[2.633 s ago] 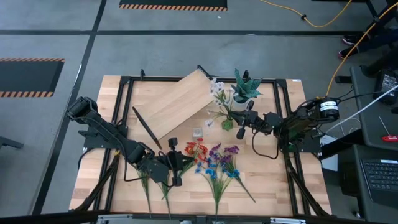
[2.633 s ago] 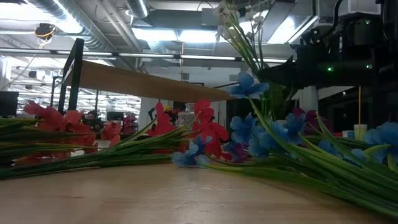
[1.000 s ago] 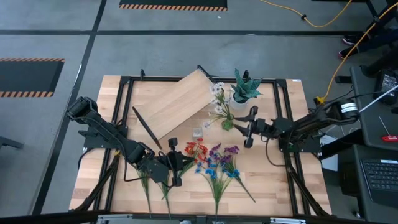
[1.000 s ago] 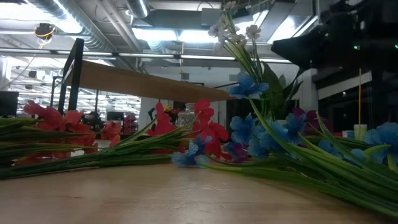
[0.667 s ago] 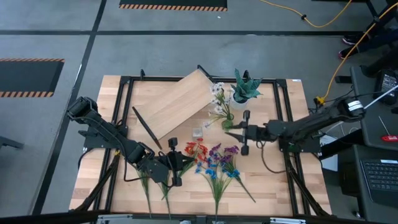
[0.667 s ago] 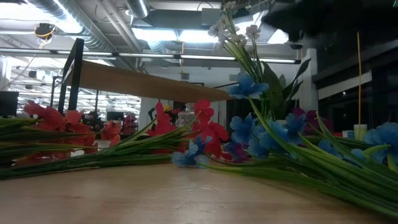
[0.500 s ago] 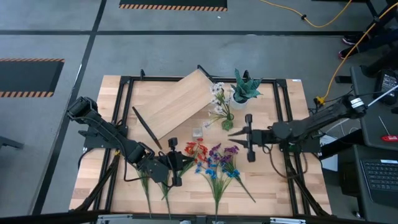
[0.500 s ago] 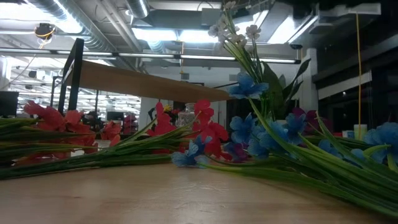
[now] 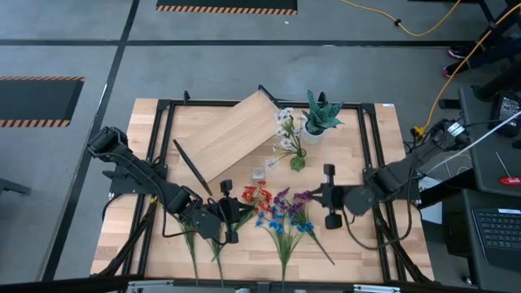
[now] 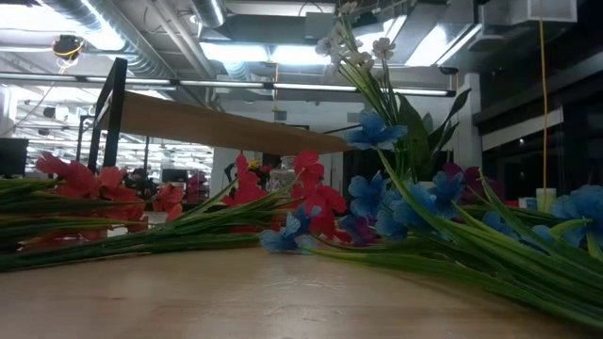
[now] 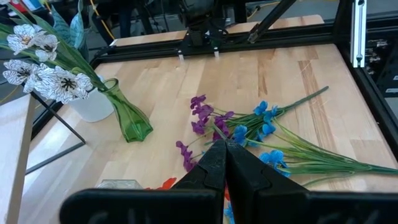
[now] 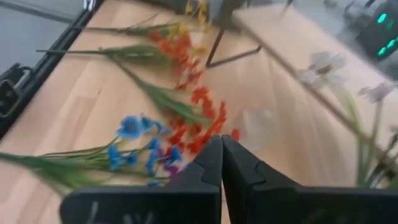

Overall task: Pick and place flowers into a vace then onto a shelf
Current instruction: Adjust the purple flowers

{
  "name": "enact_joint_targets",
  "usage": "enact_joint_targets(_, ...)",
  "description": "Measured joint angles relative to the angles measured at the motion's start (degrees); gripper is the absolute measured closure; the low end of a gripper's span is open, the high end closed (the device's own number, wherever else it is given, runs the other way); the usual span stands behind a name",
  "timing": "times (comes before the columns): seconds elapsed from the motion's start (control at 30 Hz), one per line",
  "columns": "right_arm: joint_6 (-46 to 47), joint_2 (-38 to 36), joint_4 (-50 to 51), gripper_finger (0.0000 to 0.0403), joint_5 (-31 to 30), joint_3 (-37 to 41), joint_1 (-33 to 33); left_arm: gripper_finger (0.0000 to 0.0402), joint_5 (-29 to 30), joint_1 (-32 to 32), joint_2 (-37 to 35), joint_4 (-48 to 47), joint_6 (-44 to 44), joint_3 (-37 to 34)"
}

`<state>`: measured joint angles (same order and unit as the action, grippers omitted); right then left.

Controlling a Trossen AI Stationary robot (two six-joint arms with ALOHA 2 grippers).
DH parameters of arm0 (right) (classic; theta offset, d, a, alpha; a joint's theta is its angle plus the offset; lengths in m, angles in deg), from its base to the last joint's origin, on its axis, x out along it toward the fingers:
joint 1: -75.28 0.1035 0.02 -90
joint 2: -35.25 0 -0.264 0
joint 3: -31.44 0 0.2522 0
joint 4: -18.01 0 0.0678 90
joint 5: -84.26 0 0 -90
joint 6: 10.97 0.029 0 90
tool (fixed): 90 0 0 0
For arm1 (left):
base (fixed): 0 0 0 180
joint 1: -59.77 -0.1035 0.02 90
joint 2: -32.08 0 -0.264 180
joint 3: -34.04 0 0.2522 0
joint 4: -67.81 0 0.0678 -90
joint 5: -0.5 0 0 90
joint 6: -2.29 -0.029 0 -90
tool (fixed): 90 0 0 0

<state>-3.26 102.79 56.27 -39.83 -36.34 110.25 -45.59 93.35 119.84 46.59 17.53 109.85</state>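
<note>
**Right pincer closed and empty beside the purple and blue sprays**

From the high view, we see the right pincer (image 9: 313,195) just right of the purple and blue flowers (image 9: 285,218), fingers pressed together on nothing. The sprays lie flat on the desk (image 9: 358,236), blooms toward the middle, stems running toward the front edge. So the stems' long axis runs crosswise to the right arm's reach, and the blooms lie to the pincer's left. The left pincer (image 9: 230,213) sits over the red spray (image 9: 257,195), closed as well, near the stems on that side. The green vase (image 9: 297,160) already holds white blooms and stands just beside the shelf (image 9: 232,134), which lies askew.

In the low view, red and blue blooms fill the foreground; neither pincer shows.

The left wrist view shows its fingers (image 11: 211,168) shut, the purple blooms just ahead, the vase well apart.

The right wrist view is blurred; its fingers (image 12: 214,165) look shut, with red and blue blooms ahead. We judge the right arm nearer the purple spray, and it must reopen first.
</note>
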Motion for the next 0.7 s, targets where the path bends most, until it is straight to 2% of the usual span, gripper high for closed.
enact_joint_targets(0.2,10.7,7.5,12.5,0.0399,0.0,-8.3,4.3,0.0398,0.0,0.0,0.0,0.0,0.0,0.0)
enact_joint_targets(0.43,29.9,14.4,27.0,0.0396,0.7,-14.0,7.7,0.0398,-0.1,0.0,0.0,0.0,-2.6,0.0)
enact_joint_targets(0.7,46.1,17.2,29.7,0.0395,10.7,-14.1,10.4,0.0398,-0.1,0.0,0.0,0.0,-3.0,0.0)
